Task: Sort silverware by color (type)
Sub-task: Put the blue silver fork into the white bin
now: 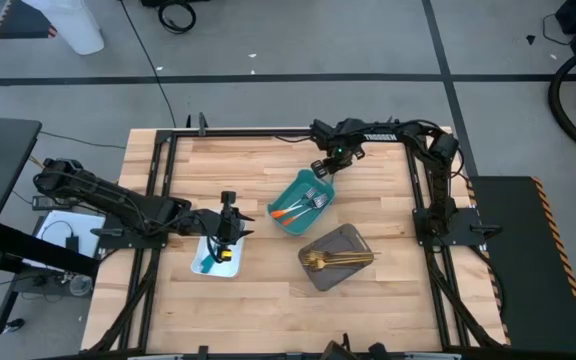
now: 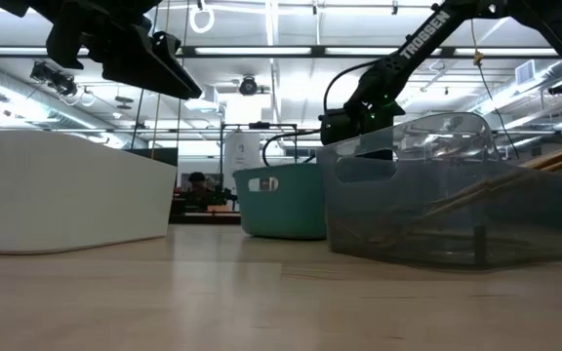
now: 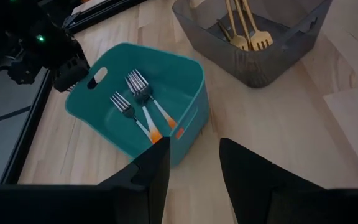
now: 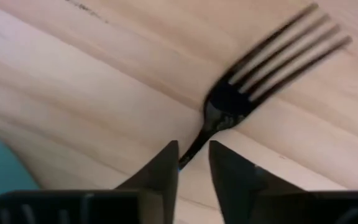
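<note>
Between the right gripper's (image 4: 193, 163) fingers you have a fork (image 4: 263, 78), its handle not yet pinched, with the head and tines reaching out ahead of the fingertips over bare wood. Its long axis runs on a slant away from the jaws, tines leading, handle tucked back into the narrow gap. The head looks dark in the right wrist view, so you cannot read its handle colour from there. From above, that gripper sits just past the far rim of the teal tray (image 1: 290, 191).

Sorting looks well advanced, judging by how things lie. Ahead of your left gripper (image 3: 194, 163), whose jaws are spread with nothing between them, the teal tray holds three orange-handled forks (image 3: 143, 106), lying roughly parallel with their heads towards the far wall and the handles nearer the fingertips. Beyond it the grey tray (image 3: 272, 59) holds the gold forks (image 3: 246, 28), tines towards the left jaws. From above, the left gripper hovers over the white tray (image 1: 200, 264), where something teal-blue shows beside it; you cannot tell how many pieces lie there.

No loose silverware shows on the table (image 1: 388, 290) in the overhead view, so the fork between your right jaws may be the last piece left to place.
</note>
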`<state>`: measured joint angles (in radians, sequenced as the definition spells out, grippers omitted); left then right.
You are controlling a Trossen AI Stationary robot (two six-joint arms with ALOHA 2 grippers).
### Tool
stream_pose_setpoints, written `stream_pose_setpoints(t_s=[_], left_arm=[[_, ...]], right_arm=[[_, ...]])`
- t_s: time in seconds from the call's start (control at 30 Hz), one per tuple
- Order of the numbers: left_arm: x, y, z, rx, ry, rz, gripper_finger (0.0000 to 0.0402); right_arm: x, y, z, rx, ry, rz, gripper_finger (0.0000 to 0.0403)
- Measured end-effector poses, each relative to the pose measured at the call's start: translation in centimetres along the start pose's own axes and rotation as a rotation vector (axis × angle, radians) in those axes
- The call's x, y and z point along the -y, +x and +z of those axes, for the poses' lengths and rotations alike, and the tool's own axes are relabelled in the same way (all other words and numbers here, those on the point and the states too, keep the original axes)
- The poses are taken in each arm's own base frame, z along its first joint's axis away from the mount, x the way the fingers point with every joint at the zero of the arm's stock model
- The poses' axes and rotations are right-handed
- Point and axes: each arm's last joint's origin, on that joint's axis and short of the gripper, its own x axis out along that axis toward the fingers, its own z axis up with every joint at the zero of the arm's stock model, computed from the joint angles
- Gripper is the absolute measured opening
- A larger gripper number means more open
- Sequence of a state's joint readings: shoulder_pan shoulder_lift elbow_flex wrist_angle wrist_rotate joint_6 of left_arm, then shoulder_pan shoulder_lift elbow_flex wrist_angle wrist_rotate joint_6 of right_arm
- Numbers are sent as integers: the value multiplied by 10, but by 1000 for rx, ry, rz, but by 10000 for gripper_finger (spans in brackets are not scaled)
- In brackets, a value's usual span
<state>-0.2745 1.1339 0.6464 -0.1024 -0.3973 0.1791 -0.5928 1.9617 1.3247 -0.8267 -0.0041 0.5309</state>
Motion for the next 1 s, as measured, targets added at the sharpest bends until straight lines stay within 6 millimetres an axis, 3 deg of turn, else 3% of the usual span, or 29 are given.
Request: stream_pose_setpoints(t_s=[0.2,0.33,0.73,1.0], left_arm=[[0,0,0,-2,-3,0,148],[0,0,-1,-5,-3,-1,148],[0,0,-1,-7,-8,-1,148],[0,0,-3,-29,-5,-5,148]], right_arm=[[4,0,2,-2,-23,3,33],[4,0,2,0,-39,-3,7],[5,-1,1,-13,-49,-21,20],[8,-1,-3,-50,-74,-40,71]])
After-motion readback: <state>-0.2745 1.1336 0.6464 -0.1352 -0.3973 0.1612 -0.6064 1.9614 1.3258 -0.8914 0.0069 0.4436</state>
